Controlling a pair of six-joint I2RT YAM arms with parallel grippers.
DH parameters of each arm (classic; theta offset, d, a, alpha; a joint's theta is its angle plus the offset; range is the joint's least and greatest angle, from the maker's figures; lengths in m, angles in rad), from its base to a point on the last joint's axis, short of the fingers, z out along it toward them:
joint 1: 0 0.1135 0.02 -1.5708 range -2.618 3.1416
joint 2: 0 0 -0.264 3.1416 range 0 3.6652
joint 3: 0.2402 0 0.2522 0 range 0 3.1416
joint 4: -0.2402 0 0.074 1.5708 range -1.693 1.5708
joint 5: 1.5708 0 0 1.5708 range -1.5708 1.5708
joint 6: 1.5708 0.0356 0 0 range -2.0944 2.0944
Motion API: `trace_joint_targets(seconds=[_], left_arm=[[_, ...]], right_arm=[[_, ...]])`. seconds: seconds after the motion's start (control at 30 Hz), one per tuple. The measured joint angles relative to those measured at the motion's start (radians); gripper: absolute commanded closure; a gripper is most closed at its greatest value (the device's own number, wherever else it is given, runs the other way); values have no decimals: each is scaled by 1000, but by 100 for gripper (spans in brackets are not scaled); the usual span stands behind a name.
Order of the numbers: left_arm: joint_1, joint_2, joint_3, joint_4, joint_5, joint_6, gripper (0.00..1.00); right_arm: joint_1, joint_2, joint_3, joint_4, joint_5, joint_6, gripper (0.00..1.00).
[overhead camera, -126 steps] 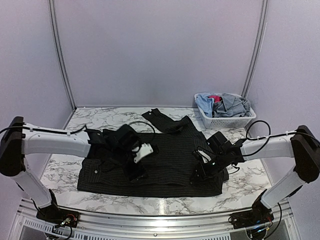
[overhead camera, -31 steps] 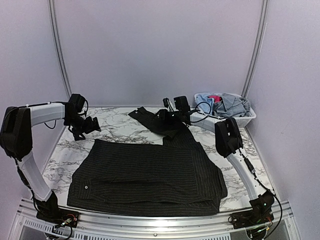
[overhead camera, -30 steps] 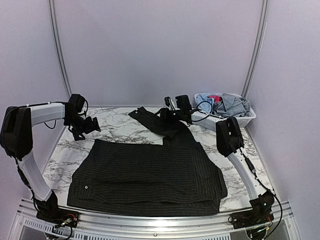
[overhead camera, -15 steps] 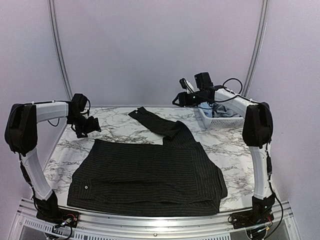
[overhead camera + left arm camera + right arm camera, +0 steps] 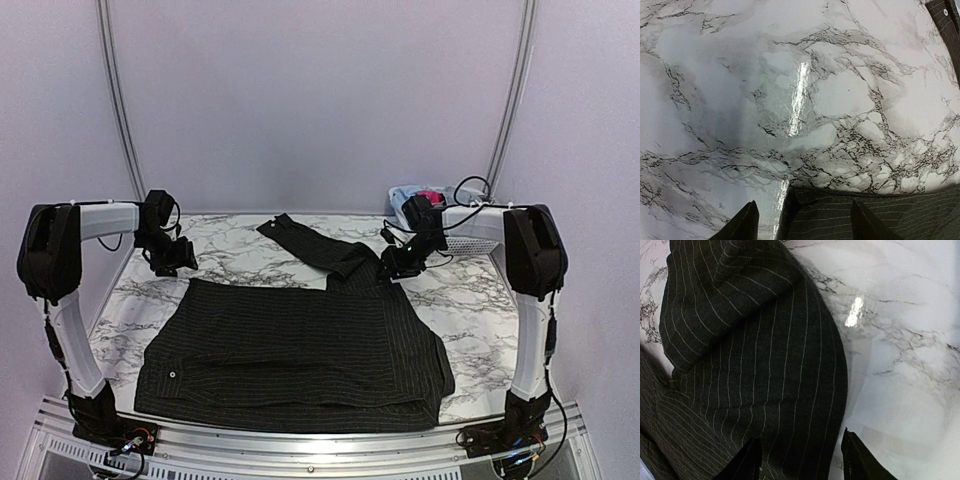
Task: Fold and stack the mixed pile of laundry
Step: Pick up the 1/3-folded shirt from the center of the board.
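While left pincer point(image 5: 805, 222) and right pincer point(image 5: 802, 457) gape, one pinstriped shirt point(image 5: 300, 340) lies spread.

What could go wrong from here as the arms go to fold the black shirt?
The left gripper straddles only a corner of the shirt, so a thin bite might slip. The right gripper hangs over doubled fabric at the sleeve and might pinch extra layers. Its arm passes near the basket and could nudge it.

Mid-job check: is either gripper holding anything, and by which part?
Nothing is held. The left gripper stands open over the far left corner of the black pinstriped shirt; the right gripper stands open over its edge by the sleeve.
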Motion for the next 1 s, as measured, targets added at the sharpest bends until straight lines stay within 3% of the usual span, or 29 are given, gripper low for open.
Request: trace_joint_targets(seconds=[0.17,0.43,0.57,0.77,1.0], left_arm=[[2,13,0,-3,6,4,34],[2,28,1,-2,15,27,36],[2,32,1,-1,15,49,38],[2,41,1,14,24,81,41],[2,55,2,37,53,118,50]], right_arm=[[-2,-58,-55,2,39,11,46],[-2,-37,-48,34,47,29,49],[2,34,5,56,42,25,62],[7,78,46,71,18,10,98],[10,135,147,50,24,11,100]])
